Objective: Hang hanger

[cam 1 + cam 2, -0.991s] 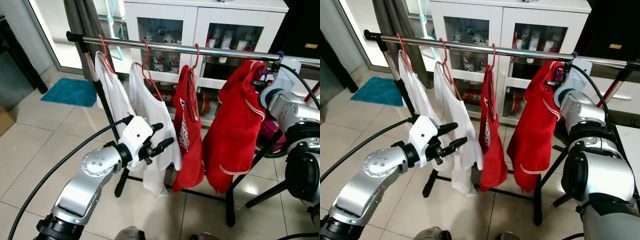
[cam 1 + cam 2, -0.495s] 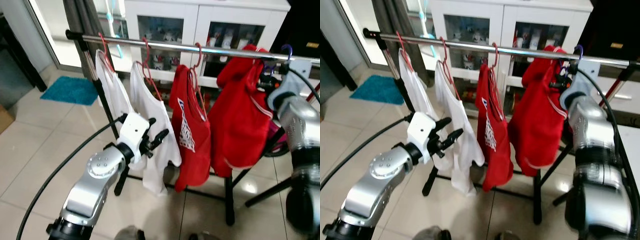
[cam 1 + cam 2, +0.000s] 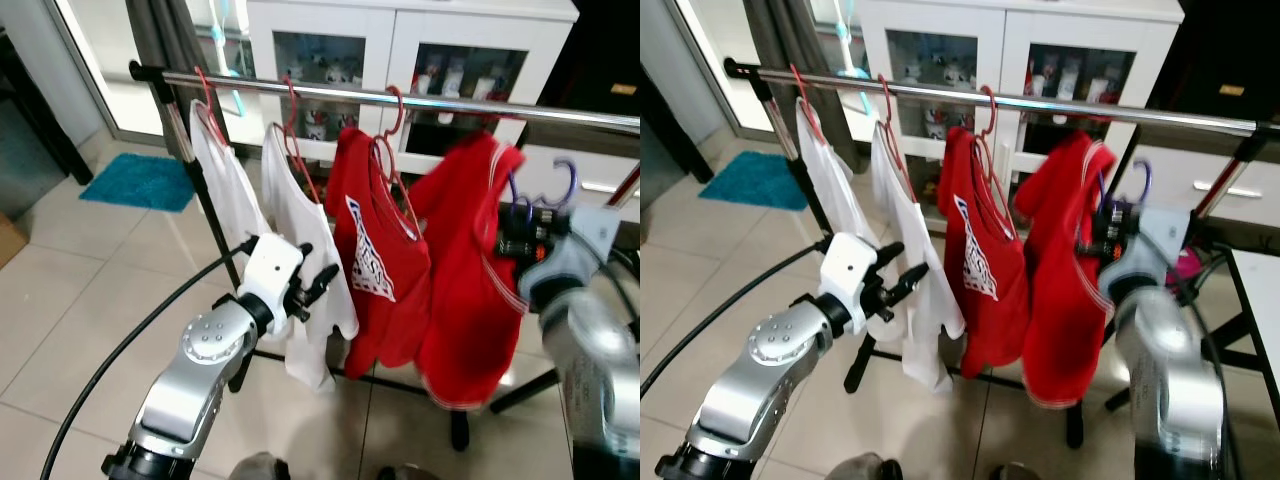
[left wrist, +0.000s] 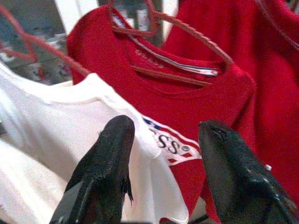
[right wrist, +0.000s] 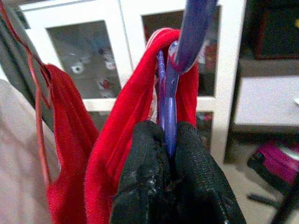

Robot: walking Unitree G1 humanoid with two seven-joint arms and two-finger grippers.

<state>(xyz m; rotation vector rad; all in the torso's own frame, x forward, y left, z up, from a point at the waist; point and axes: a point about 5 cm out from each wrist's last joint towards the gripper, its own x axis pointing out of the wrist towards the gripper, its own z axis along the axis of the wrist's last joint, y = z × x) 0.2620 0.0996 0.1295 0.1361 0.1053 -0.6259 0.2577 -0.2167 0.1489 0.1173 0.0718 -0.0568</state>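
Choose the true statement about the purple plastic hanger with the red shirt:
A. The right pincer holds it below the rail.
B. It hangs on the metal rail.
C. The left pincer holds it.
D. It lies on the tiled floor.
A: the right pincer is shut on the purple plastic hanger, whose hook sits below the metal rail, with the red shirt draped on it.

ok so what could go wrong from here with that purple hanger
1. The right gripper pinches the purple hanger below the metal rail, hook not yet over it; a misjudged lift could miss the rail.
2. The red jersey hangs against the red t-shirt, so it could snag or drag that one along.
3. The left gripper is open beside the white shirt and could catch the fabric.
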